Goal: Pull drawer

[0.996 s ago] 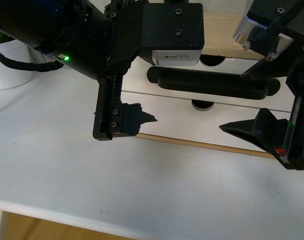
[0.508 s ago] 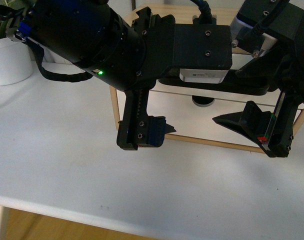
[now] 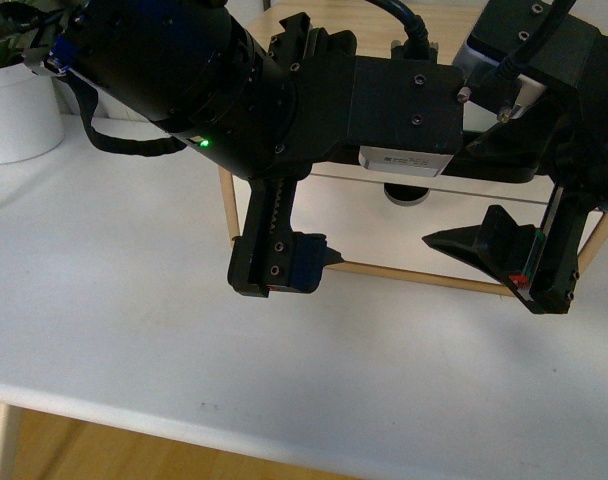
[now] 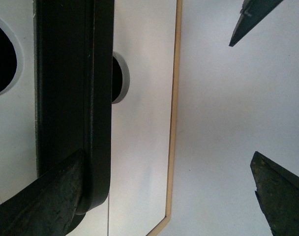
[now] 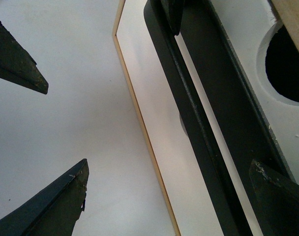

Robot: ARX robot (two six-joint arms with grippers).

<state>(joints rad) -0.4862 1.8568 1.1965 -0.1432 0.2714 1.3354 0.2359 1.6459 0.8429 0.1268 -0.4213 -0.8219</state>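
1. Since the earlier frame, the cabinet [image 3: 227, 205] sits higher and looks smaller in the front view, and its left post now shows.
2. The drawer [image 4: 14, 137] lies upper centre, behind both arms.
3. Its handle [image 4: 73, 88] runs between the widely spread fingers of the left gripper [image 4: 167, 155] and the right gripper [image 5: 169, 164], probably so they can hook it rather than pinch it.

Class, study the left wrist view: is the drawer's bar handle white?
No, the bar handle on the drawer is plainly black.

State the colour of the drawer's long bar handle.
Black. The bar handle shows best in the left wrist view.
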